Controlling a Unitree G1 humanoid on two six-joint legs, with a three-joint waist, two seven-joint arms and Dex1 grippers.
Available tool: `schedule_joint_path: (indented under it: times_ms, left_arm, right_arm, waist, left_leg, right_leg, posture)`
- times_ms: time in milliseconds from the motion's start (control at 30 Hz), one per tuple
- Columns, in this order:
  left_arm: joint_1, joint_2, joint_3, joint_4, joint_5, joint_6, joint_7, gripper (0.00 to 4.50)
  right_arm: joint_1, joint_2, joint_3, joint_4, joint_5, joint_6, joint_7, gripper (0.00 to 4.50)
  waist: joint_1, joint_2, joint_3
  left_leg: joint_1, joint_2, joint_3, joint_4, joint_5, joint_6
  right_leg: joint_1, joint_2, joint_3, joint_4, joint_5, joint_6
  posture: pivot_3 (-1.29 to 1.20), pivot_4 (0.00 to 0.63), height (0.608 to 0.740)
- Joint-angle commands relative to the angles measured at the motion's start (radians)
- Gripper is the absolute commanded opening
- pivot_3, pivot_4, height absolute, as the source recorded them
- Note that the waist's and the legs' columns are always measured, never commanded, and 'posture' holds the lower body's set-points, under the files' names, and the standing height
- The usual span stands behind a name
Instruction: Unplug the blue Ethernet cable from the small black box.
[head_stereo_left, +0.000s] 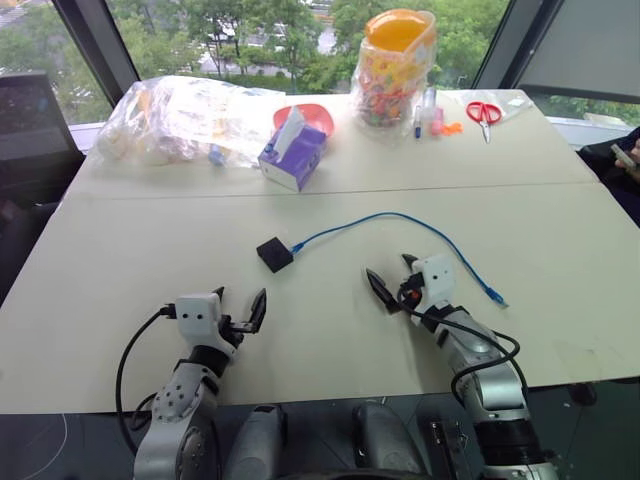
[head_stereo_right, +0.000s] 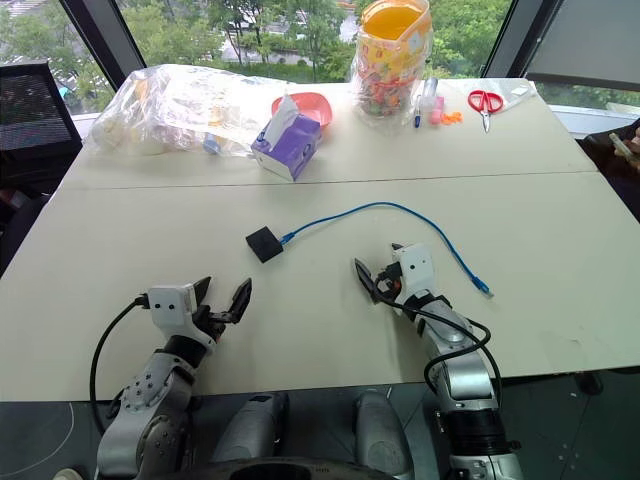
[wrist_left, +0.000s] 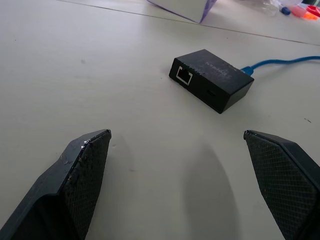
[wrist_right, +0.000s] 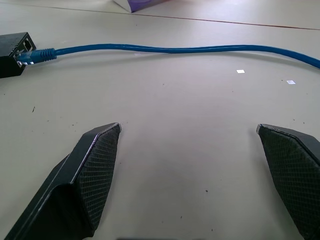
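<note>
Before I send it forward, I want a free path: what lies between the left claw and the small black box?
Only bare table. The left wrist view shows the open left claw facing the small black box across it.

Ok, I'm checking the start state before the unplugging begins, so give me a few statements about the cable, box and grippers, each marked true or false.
1. The thin bright blue Ethernet cable is plugged into the small matte black box. True.
2. The left gripper is shut on the box. False: it is open, apart from the box, holding nothing.
3. The cable's other end lies loose on the pale table. True.
4. The right gripper grips the cable. False: it is open and empty, with the cable lying beyond it.
5. The box sits on the purple tissue box. False: it lies on the table, nearer the robot.
</note>
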Motion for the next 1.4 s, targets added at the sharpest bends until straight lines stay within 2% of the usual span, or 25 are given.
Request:
schedule_joint_path:
  times_ms: [33,600,733,867,967,1067,1167,1333,1400]
  left_arm:
    - [0.008,0.0,-0.003,-0.005,0.007,-0.004,0.01,4.44]
    - [-0.007,-0.016,-0.007,0.035,-0.011,-0.065,-0.022,4.44]
    - [-0.008,0.074,0.002,-0.001,-0.066,-0.008,-0.127,4.44]
    - [-0.029,0.204,0.098,-0.058,-0.187,0.078,-0.218,4.44]
    - [-0.066,0.293,0.155,-0.052,-0.251,0.131,-0.276,4.44]
    - [-0.118,0.36,0.198,-0.021,-0.275,0.15,-0.314,4.44]
    - [-0.182,0.377,0.24,0.021,-0.299,0.158,-0.311,4.44]
    - [-0.219,0.401,0.23,0.054,-0.274,0.146,-0.334,4.44]
    - [-0.222,0.403,0.228,0.05,-0.269,0.145,-0.335,4.44]
  right_arm:
    - [0.021,-0.003,0.017,0.053,0.002,0.014,0.014,4.5]
    - [-0.006,-0.101,0.037,0.061,0.002,-0.017,0.14,4.5]
    - [-0.079,-0.185,0.06,0.047,0.025,0.0,0.266,4.5]
    - [-0.248,-0.284,0.07,0.04,0.098,0.08,0.444,4.5]
    - [-0.417,-0.326,0.096,0.115,0.106,0.1,0.554,4.5]
    - [-0.594,-0.357,0.144,0.227,0.085,0.13,0.669,4.5]
    - [-0.773,-0.367,0.244,0.369,-0.004,0.127,0.755,4.5]
    - [-1.068,-0.257,0.406,0.678,-0.116,0.021,0.949,4.5]
    - [-1.162,-0.197,0.459,0.827,-0.19,-0.11,0.965,4.5]
  waist:
    - [0.0,0.0,0.0]
    - [0.005,0.0,0.0]
    - [0.005,0.002,0.001]
    - [0.0,0.007,0.01]
    - [-0.002,0.009,0.013]
    - [0.0,0.009,0.014]
    - [0.001,0.009,0.014]
    - [-0.013,0.011,0.016]
    - [-0.026,0.011,0.017]
  left_leg:
    - [0.0,0.0,0.0,0.0,0.0,0.0]
    - [0.0,0.0,0.0,0.001,0.0,0.0]
    - [0.0,0.0,0.0,0.001,0.0,0.0]
    - [-0.002,0.0,0.0,0.001,0.0,0.0]
    - [-0.002,0.0,0.001,0.002,0.0,0.0]
    - [-0.002,0.0,0.0,0.001,0.0,0.001]
    - [-0.002,0.0,0.001,0.001,0.001,0.001]
    - [-0.002,0.0,0.002,0.001,0.001,0.0]
    - [-0.002,0.0,0.001,0.001,0.001,0.0]
  right_leg:
    - [0.0,0.0,0.0,0.0,0.0,0.0]
    - [0.001,0.0,0.0,0.0,0.0,0.0]
    - [0.0,0.0,0.0,0.0,0.0,0.0]
    - [-0.002,0.0,0.0,0.001,0.0,0.0]
    - [-0.003,0.0,0.0,0.004,0.0,0.0]
    - [-0.005,0.0,0.0,0.008,0.0,0.001]
    - [-0.007,0.001,0.0,0.009,0.0,0.001]
    - [-0.008,0.001,0.001,0.012,0.001,0.004]
    - [-0.01,0.002,0.001,0.014,0.002,0.005]
  posture:
    - [0.0,0.15,0.74]
    - [0.0,0.15,0.74]
    - [0.0,0.15,0.74]
    - [0.0,0.15,0.74]
    - [0.0,0.15,0.74]
    - [0.0,0.15,0.74]
    - [0.0,0.15,0.74]
    - [0.0,0.15,0.74]
    - [0.0,0.15,0.74]
